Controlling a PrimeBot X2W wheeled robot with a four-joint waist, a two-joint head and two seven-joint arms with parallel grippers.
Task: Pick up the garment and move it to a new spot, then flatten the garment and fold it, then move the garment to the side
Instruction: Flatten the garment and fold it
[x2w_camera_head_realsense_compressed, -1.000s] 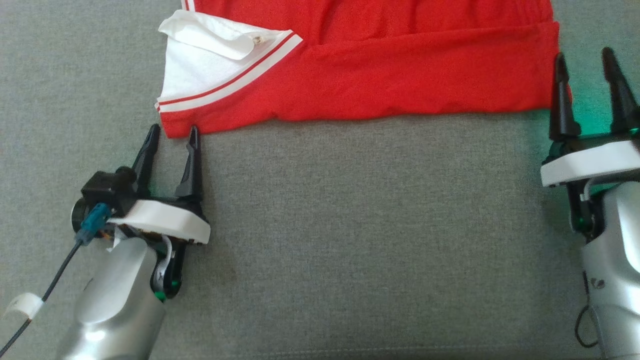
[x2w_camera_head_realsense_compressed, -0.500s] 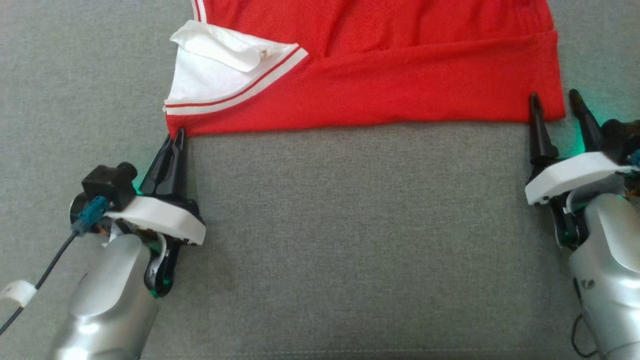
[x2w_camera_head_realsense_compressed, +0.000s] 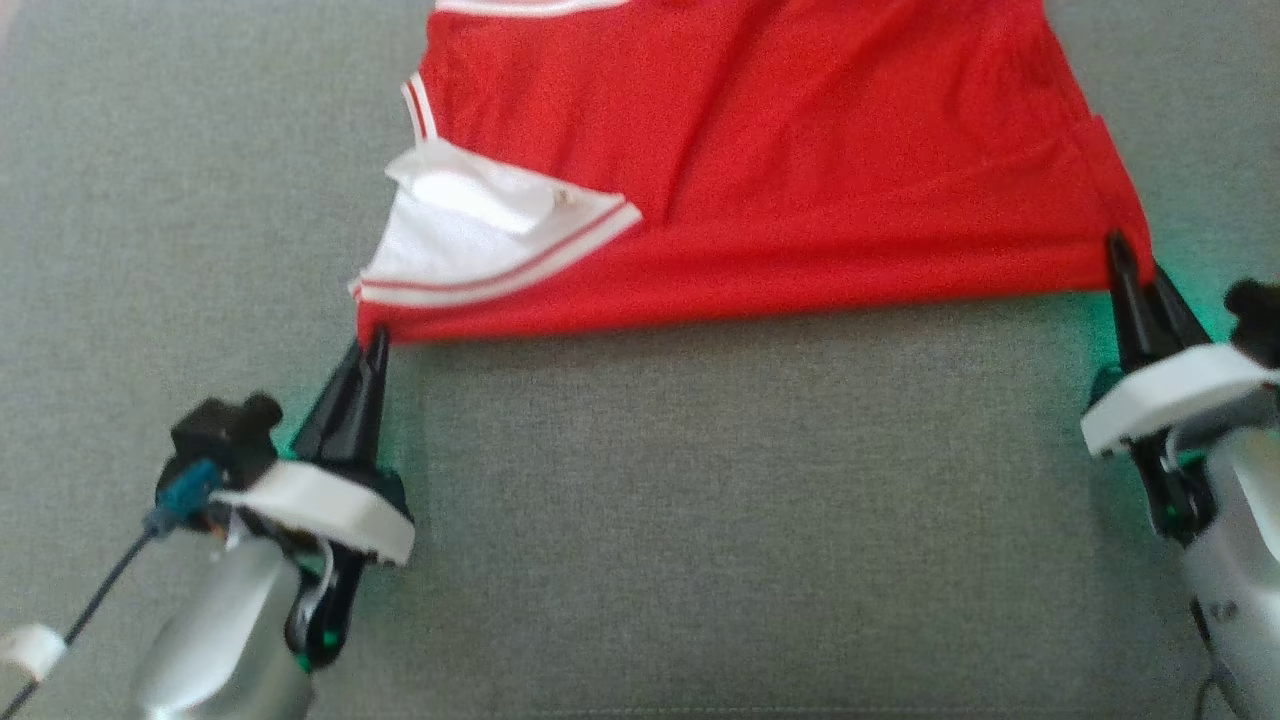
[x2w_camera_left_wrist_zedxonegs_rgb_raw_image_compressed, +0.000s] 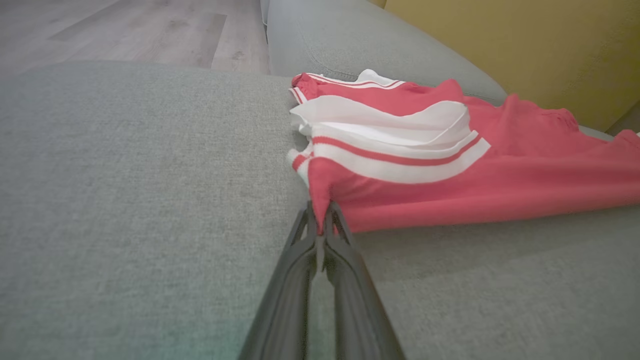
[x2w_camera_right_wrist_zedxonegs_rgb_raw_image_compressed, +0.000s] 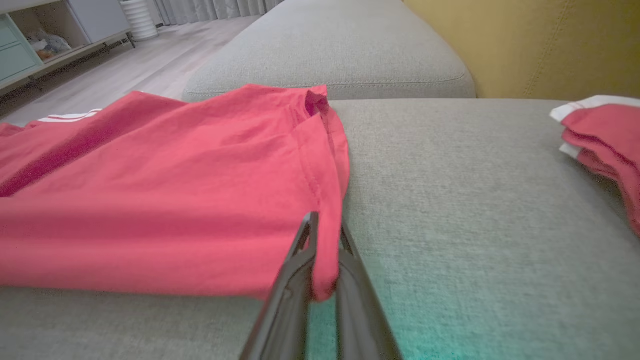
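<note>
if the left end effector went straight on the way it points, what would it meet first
The garment: the left end effector is shut on its near corner, and the white sleeve likely lies just beyond.

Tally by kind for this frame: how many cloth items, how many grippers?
red jersey: 1
smaller red piece with white edge: 1
grippers: 2, left gripper and right gripper, each shut on a near corner of the jersey
Total: 4
</note>
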